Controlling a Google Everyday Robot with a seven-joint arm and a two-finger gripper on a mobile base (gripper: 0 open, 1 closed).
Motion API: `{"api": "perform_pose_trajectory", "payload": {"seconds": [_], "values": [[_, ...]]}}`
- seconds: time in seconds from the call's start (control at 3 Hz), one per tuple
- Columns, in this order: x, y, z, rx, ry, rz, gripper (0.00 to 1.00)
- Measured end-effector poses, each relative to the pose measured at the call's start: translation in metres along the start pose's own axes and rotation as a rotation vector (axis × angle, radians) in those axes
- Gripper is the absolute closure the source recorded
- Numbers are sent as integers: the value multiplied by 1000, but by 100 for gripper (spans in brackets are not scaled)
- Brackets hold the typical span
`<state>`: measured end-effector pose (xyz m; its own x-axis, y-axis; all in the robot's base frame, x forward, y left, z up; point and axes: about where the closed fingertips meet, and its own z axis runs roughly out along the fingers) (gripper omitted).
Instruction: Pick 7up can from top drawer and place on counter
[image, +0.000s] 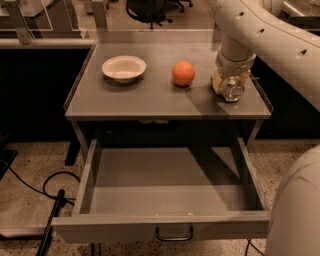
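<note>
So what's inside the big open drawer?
Only a bare grey floor shows inside the top drawer. The strip just behind its front panel is hidden. The 7up can lies up on the counter, under the gripper.
</note>
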<state>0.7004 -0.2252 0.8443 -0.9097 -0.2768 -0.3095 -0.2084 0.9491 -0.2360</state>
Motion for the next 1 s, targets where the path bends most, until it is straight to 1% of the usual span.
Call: {"api": "perform_pose_trajectory", "payload": {"seconds": [0.33,0.67,1.0], "values": [[0,0,0,0,0,0,10],[0,0,0,0,0,0,0],[0,0,0,0,0,0,0]]}}
